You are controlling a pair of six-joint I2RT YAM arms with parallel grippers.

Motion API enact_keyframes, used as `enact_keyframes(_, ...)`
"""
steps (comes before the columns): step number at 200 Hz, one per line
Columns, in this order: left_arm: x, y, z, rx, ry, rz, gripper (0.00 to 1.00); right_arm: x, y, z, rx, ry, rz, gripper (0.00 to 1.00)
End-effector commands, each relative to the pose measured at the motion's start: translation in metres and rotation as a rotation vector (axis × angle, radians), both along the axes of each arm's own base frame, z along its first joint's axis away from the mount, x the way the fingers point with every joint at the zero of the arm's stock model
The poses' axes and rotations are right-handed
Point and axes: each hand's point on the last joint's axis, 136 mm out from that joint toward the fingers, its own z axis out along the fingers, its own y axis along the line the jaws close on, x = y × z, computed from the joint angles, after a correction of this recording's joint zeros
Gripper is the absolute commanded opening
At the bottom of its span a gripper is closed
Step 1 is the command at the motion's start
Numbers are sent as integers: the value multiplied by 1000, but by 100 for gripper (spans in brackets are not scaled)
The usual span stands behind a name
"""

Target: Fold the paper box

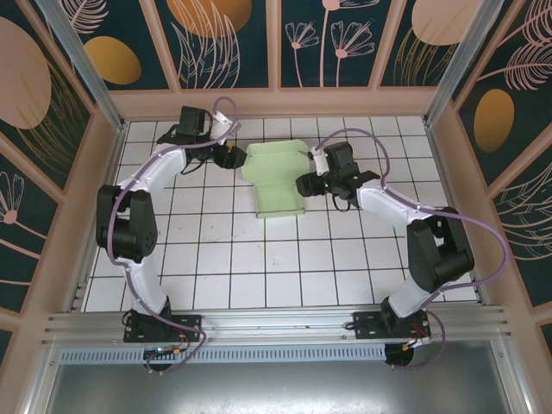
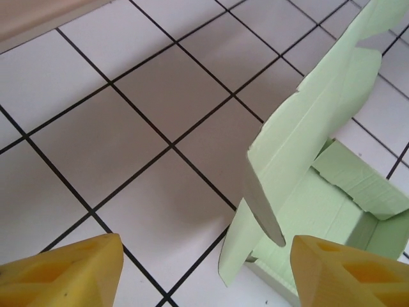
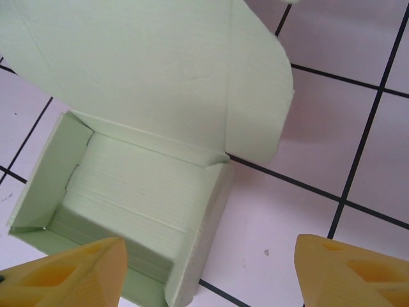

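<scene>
The paper box (image 1: 278, 197) is pale mint-green and stands on the white tiled table at the back middle. Its tray faces up and its lid (image 1: 274, 158) is raised at the far side. My left gripper (image 1: 235, 156) is just left of the lid, and my right gripper (image 1: 304, 185) is at the tray's right wall. In the left wrist view the left gripper (image 2: 206, 246) is open, and a side flap (image 2: 239, 252) hangs between its yellow fingers without touching them. The right gripper (image 3: 209, 243) is open and is held above the box near its right wall.
Wood-framed painted walls (image 1: 276, 99) enclose the tiled table (image 1: 259, 276) on three sides, and the back wall's base (image 2: 38, 16) is close to the left gripper. An aluminium rail (image 1: 276, 323) carries both arm bases at the near edge. Open tiles stretch in front of the box.
</scene>
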Motion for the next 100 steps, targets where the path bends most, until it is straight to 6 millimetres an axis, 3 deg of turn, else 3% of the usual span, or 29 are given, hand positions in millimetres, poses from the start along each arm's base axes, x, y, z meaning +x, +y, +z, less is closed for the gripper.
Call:
enact_keyframes(1,-17,-4,-17,108,74,-87,71,-1,-1,12,25,-41,15,70)
enact_keyframes(40,-6,-12,-20,119,119,-97,68,-2,-5,7,25,-35,5,70)
enact_keyframes(100,-2,-17,-37,146,190,-132,47,-1,-14,11,42,-44,-33,70)
